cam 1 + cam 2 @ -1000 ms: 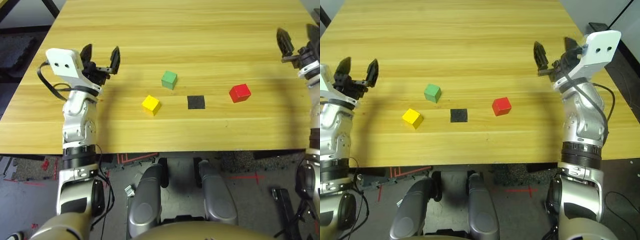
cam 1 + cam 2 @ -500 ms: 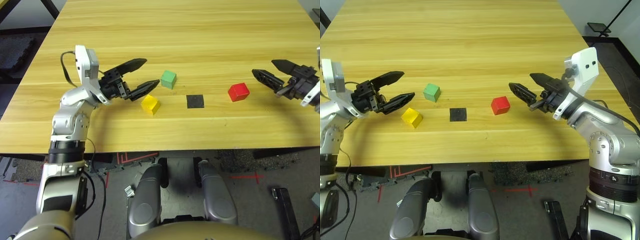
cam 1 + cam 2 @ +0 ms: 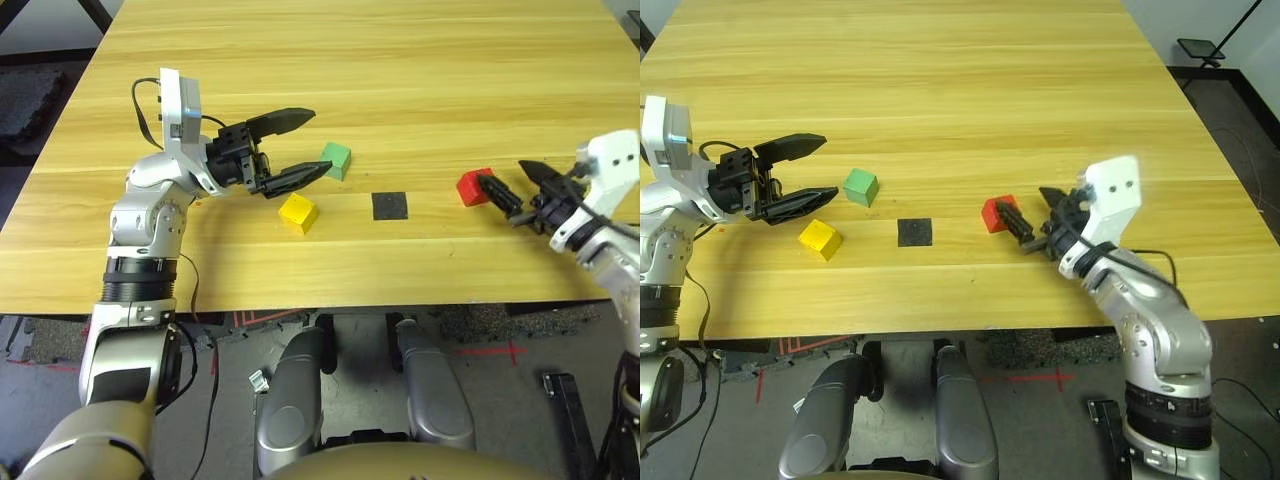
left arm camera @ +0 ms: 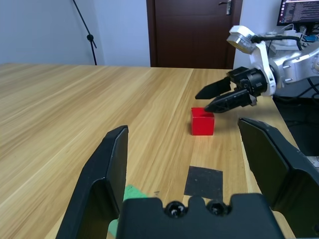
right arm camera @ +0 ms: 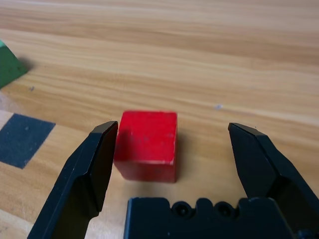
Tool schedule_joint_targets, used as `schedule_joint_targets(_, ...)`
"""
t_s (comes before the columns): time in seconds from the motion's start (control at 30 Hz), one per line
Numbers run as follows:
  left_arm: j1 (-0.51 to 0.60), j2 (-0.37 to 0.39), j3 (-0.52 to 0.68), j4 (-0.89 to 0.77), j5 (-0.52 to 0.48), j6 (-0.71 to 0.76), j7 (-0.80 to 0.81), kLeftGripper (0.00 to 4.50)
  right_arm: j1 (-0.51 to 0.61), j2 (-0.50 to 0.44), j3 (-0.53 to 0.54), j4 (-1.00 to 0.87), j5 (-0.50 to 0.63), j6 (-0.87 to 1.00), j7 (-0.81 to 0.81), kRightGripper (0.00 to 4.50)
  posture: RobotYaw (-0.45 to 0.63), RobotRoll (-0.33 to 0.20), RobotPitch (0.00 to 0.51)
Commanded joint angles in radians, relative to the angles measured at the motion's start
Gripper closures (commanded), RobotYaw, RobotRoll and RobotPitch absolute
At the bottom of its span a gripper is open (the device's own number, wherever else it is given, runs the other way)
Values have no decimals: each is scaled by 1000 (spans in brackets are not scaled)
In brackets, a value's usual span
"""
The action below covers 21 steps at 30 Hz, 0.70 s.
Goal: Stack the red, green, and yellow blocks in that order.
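Observation:
The red block sits right of centre on the table, and my right gripper is open with its fingers above and to the right of it. In the right wrist view the red block lies between the fingers, closer to one of them. The green block rests left of centre. My left gripper is open, with its fingertips well above the table. The yellow block lies nearer the front edge, below that gripper. In the left wrist view a green corner peeks out by one finger.
A flat black square patch lies on the wood between the yellow and red blocks. The wooden table stretches bare behind the blocks. Its front edge runs close below the blocks.
My right gripper has moved left and now has its open fingers near the red block. My left gripper has edged right, closer to the green block. No block has moved.

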Motion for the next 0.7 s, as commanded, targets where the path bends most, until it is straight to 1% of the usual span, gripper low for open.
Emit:
schedule_joint_targets(0.03,18,-8,-7,-4,13,-7,1,18,26,19,18,-27,-6,-13,0,0,157,-8,318)
schedule_joint_targets(0.4,30,-13,-2,-25,8,1,19,18,20,50,63,1,-61,-53,-4,0,182,0,320)
schedule_joint_targets(0.6,43,-13,-3,-46,5,9,32,18,-8,82,89,38,-76,-57,-4,0,195,6,325)
schedule_joint_targets(0.63,45,-13,-4,-50,4,11,35,0,-10,84,96,41,-82,-61,1,384,196,7,326)
schedule_joint_targets(0.67,46,-13,-4,-53,3,12,37,0,-12,85,103,41,-88,-64,5,586,199,8,327)
schedule_joint_targets(0.7,47,-13,-3,-55,3,14,38,0,-13,85,108,41,-94,-66,7,922,199,7,327)
